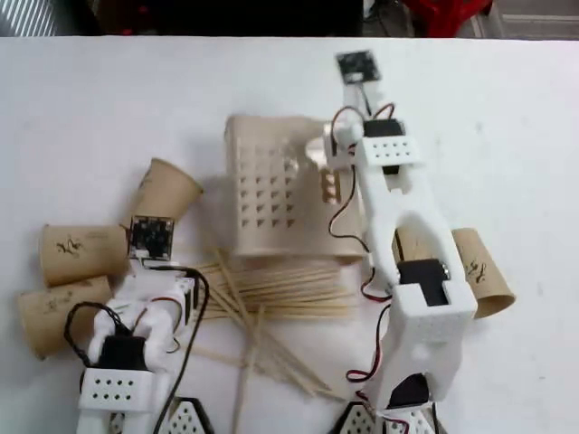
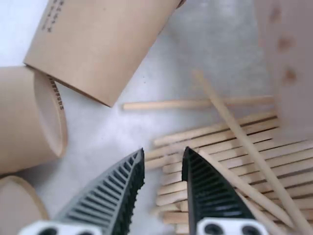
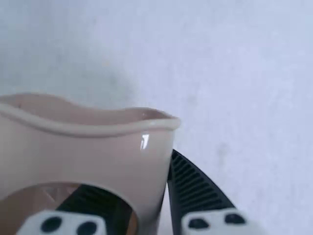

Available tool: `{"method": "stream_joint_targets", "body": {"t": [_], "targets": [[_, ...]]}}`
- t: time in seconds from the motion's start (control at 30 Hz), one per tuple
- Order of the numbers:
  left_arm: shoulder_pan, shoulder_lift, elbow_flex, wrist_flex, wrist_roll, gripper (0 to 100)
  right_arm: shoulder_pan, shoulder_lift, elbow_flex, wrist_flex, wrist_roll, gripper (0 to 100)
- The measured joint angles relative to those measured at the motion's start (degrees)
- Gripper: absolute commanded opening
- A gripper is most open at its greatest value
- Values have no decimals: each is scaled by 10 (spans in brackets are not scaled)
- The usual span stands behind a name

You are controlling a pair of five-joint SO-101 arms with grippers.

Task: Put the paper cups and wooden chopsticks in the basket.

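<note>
Moving the basket looks like the step in hand. My left gripper (image 2: 163,152) hangs narrowly open and empty just over their ends, paper cups (image 2: 98,44) beside it. My right gripper (image 1: 327,167) pinches the basket (image 3: 88,142) wall between its jaws — next I'd lift and shift the basket with it

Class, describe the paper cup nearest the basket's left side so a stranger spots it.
Find the central beige perforated plastic basket. Left of it lie three brown paper cups; pick the slanted one nearest the basket, not the side-by-side pair.
</note>
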Motion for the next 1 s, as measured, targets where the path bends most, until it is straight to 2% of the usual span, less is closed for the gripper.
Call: {"method": "stream_joint_targets", "body": {"t": [0.3, 0.4, 0.6, 1.0], "targets": [[0, 0, 0, 0, 0, 143, -6, -64, -86, -2, -70, 15], [0, 0, 0, 0, 0, 143, -7, -71, -107, -33, -90, 15], [0, 0, 0, 0, 0, 143, -6, -84, -114, -86, -98, 15], [0, 0, 0, 0, 0, 143, 4, -179, -76, -96, -98, 15]]}}
